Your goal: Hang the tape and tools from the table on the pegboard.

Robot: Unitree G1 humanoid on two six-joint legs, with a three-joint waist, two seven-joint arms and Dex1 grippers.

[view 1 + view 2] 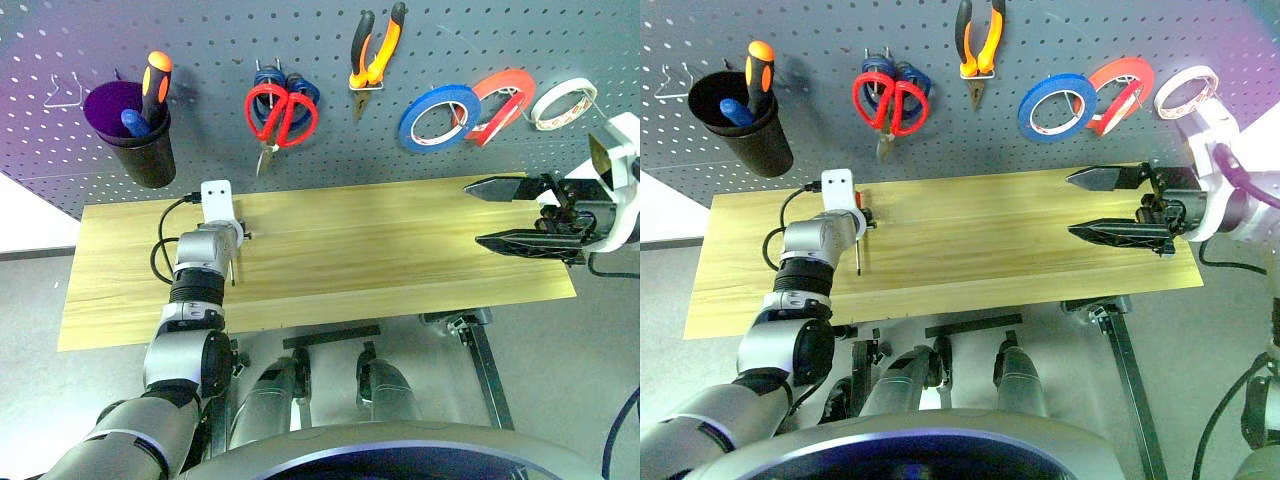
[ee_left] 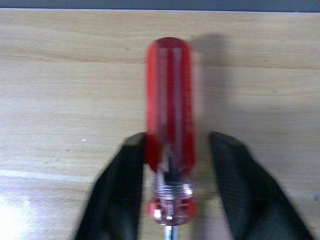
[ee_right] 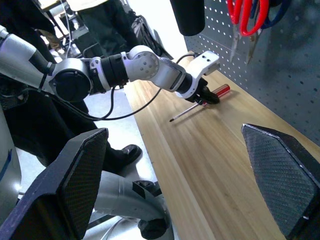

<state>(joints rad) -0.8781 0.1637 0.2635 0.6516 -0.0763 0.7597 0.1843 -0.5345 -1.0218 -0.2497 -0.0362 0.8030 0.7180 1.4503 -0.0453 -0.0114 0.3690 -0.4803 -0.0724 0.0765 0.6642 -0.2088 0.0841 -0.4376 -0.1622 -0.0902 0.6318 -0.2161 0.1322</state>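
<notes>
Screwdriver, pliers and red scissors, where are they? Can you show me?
Screwdriver (image 2: 169, 105), left wrist view, on its red handle.
Pliers (image 1: 383, 50), left eye view, on the orange handle.
Red scissors (image 1: 892, 103), right eye view, on the red handle loops.

- Left gripper (image 2: 170, 150): reaches low over the table (image 1: 400, 250), fingers closed on the screwdriver (image 2: 169, 120) handle.
- Right gripper (image 1: 500, 215): raised above the table's right end, jaws wide apart, empty.

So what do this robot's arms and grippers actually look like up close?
Both arms are silver-grey rounded segments with black ribbed joints. The left arm carries a white wrist plate with a black cable looping from it. The left gripper and right gripper each have two black fingers; the right one's are long, tapered and textured.
</notes>
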